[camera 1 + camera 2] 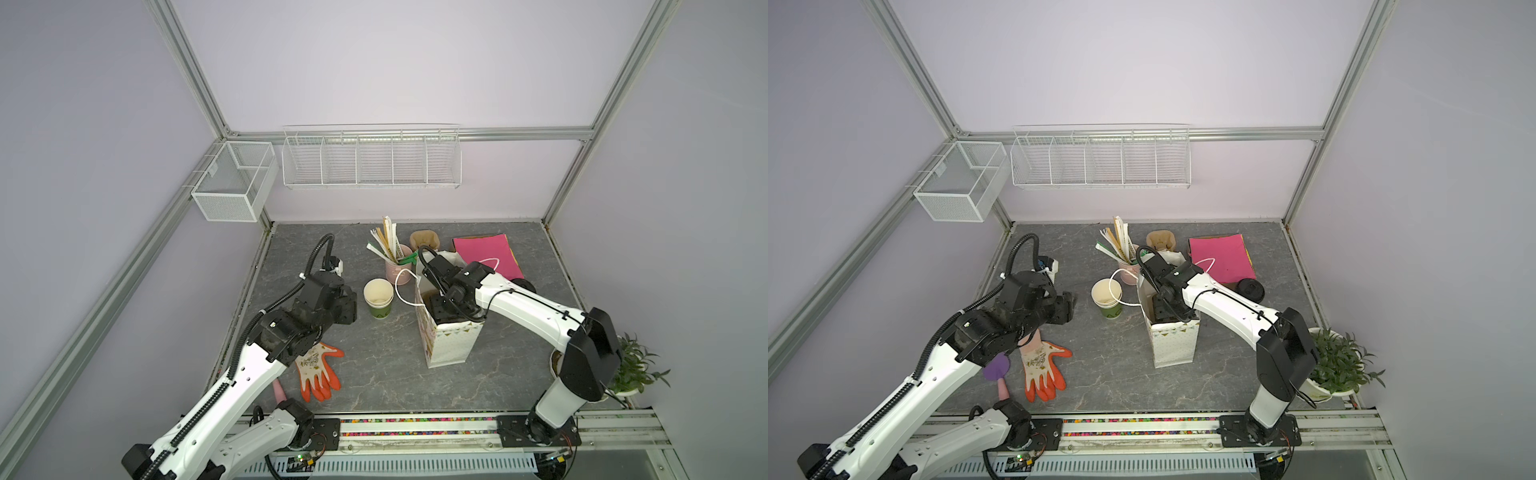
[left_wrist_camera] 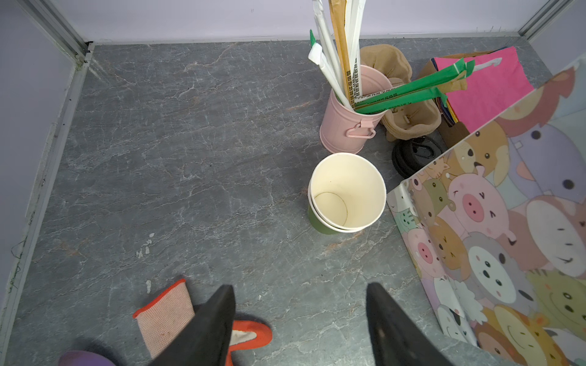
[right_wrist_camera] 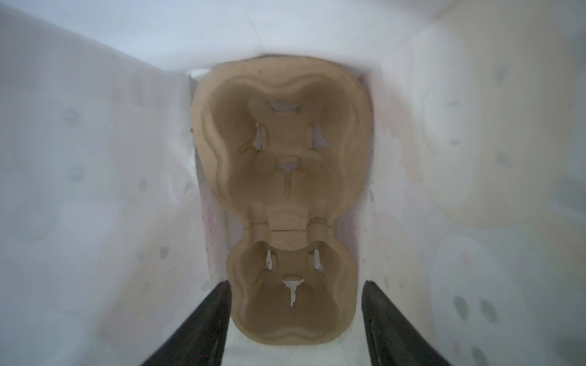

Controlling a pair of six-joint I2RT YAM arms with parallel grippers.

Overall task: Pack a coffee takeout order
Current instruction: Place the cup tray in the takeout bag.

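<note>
Right gripper (image 3: 297,282) is deep inside the white paper bag (image 1: 451,345), jaws spread wide and pinching nothing. Below them the brown pulp cup carrier (image 3: 285,152) sits tilted in the bag, both wells facing up. That's the first piece of the order packed, by the look of it.

Left gripper (image 2: 299,285) hovers well off to the bag's left, fingers apart and empty, above the cuff of the orange-and-white glove (image 1: 318,370). The stacked paper cups (image 1: 378,297) stand between it and the bag.

Handling, as I judge it: the carrier is light, stiff enough to lift by its rim or the narrow bridge between the wells, and rough enough not to slip, but a hard squeeze would crush it. The bag is thin and top-heavy with an arm in its mouth, so any snag on the way out could tip it. Steady it by the top rim or the cord handles (image 1: 401,286). The pink paper sheet (image 1: 486,253), on a stack of coloured sheets just beyond the bag, is limp. A corner looks like the only real purchase.

Only the right wrist view shows the bag's inside, so only there is the carrier's seating clear. In both top views the arm fills the opening. The left wrist view best shows the cartoon-animal face of the bag, plus the pink bucket (image 2: 348,126) and a spare carrier (image 2: 409,123) behind it.
</note>
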